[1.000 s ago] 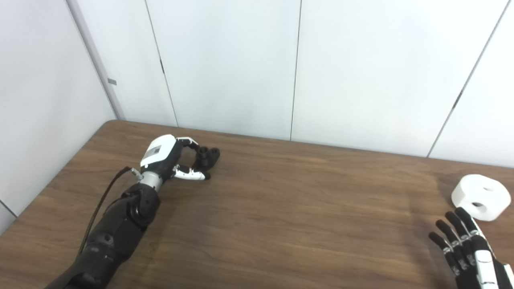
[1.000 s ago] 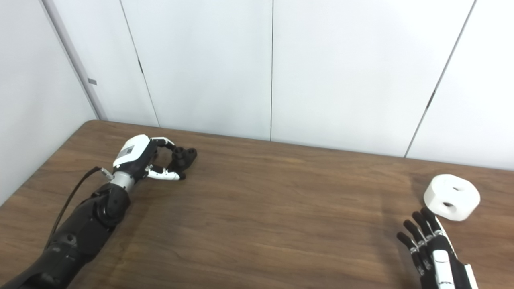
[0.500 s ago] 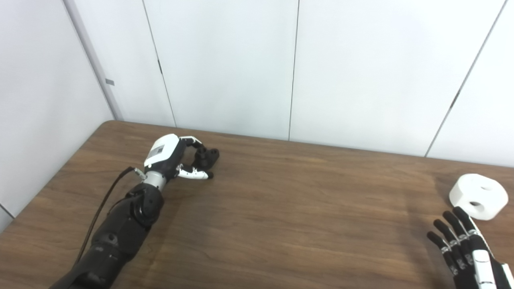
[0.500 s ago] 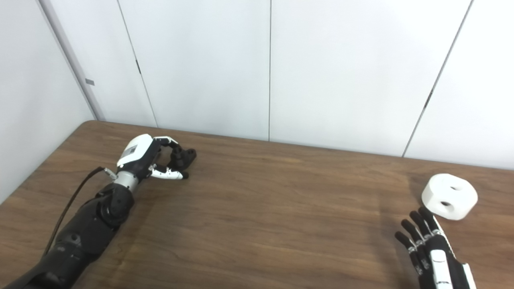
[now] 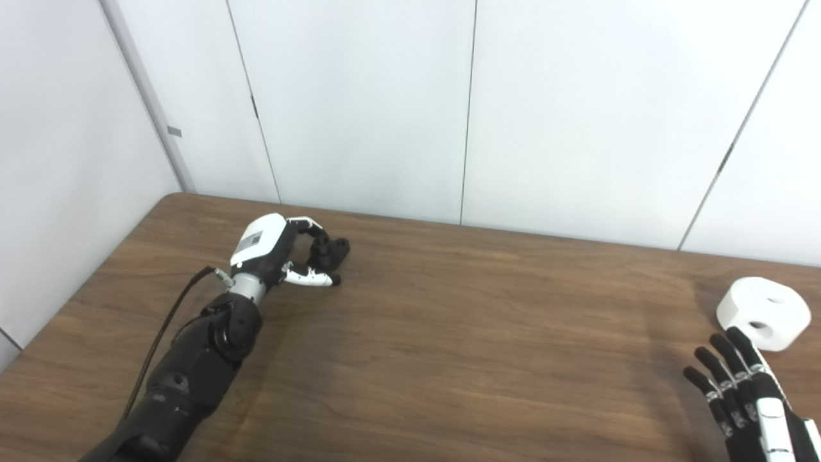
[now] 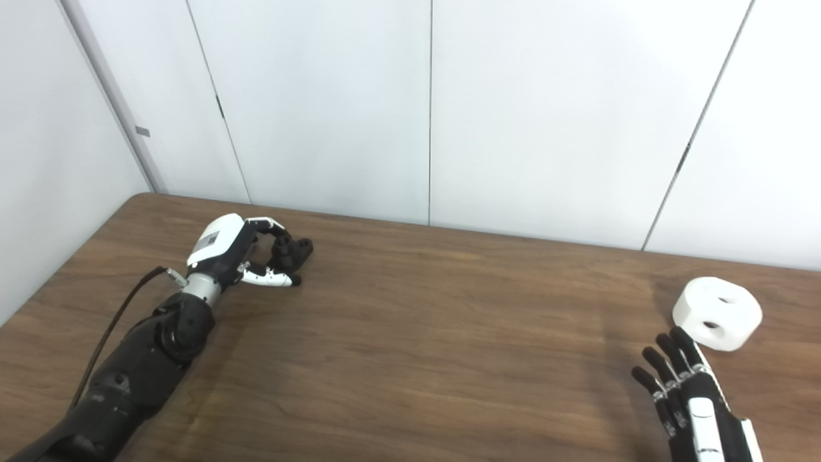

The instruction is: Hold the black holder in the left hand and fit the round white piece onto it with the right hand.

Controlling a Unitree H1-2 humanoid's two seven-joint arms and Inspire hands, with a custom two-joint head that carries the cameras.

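Left eye view: left hand (image 5: 272, 247) fingers curl round holder (image 5: 327, 249); right hand (image 5: 750, 401) spread, empty. White piece (image 5: 763, 312) looks rigid, light; grip its rim.

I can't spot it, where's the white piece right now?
The white piece lies on the table at far right, just beyond the open right hand's fingertips, untouched.

Wooden table (image 5: 449, 333) bears black holder (image 5: 328, 251), white piece (image 5: 763, 312)
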